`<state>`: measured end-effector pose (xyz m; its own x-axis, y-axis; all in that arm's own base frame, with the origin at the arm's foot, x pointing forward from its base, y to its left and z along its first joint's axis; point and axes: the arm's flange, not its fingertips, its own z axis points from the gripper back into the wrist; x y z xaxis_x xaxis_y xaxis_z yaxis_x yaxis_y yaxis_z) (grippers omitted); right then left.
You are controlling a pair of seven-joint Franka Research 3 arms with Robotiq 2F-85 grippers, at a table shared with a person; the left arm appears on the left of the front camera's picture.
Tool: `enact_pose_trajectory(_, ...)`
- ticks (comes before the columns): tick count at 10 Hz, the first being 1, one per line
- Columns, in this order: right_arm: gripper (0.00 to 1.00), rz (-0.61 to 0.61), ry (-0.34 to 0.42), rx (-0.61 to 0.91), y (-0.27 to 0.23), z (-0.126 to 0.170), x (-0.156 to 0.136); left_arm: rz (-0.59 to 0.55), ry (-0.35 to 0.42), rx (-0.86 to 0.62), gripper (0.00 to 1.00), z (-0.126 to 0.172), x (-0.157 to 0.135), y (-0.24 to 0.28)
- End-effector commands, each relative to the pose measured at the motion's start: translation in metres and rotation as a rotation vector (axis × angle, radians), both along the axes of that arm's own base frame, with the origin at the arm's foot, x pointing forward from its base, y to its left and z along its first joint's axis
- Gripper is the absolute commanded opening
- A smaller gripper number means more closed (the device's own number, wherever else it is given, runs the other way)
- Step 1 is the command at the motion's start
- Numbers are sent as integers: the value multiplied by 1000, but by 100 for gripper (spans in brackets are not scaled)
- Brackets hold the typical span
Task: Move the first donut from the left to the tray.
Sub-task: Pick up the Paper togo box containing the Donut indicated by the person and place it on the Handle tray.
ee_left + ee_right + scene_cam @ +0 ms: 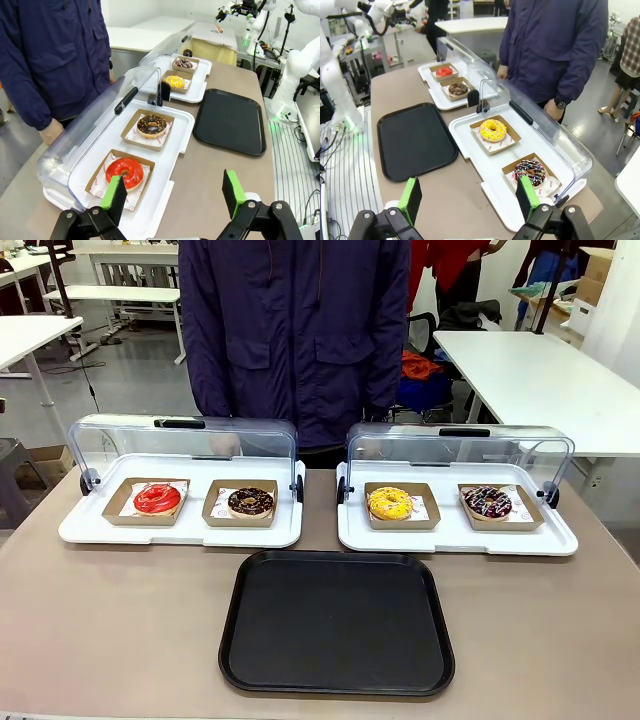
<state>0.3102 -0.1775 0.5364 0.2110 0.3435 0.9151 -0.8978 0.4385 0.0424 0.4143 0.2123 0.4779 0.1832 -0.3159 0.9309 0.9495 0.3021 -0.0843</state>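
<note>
Masking holder [92,183] corner under red donut [124,173]: left pincer [175,190]

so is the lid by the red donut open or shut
Open: the clear lid is tilted back behind the red donut, leaving it uncovered.

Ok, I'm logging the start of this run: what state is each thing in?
Left lid, open, tipped back.
Right lid, open, tipped back.
Red donut, in its cardboard holder, untouched.
Chocolate donut, in its holder.
Yellow donut, in its holder.
Sprinkled donut, in its holder.
Black tray, flat on the table, no donut on it.
Left pincer, open, holding nothing.
Right pincer, open, holding nothing.
</note>
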Motion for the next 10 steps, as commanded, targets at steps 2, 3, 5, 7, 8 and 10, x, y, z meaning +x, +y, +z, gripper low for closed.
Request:
enact_pose_trajectory(2, 100, 9, -36, 16, -1, 2, 3, -6, -2, -4, 100, 1, 0, 0)
enact_pose_trajectory(3, 100, 9, -36, 16, -1, 2, 3, -6, -2, -4, 100, 1, 0, 0)
enact_pose_trajectory(5, 100, 9, -36, 16, -1, 2, 3, -6, -2, -4, 100, 1, 0, 0)
enact_pose_trajectory(7, 100, 9, -36, 16, -1, 2, 3, -6, -2, -4, 100, 1, 0, 0)
enact_pose_trajectory(8, 100, 9, -36, 16, -1, 2, 3, -6, -2, -4, 100, 1, 0, 0)
enact_pose_trajectory(10, 100, 9, -36, 16, -1, 2, 3, -6, -2, -4, 100, 1, 0, 0)
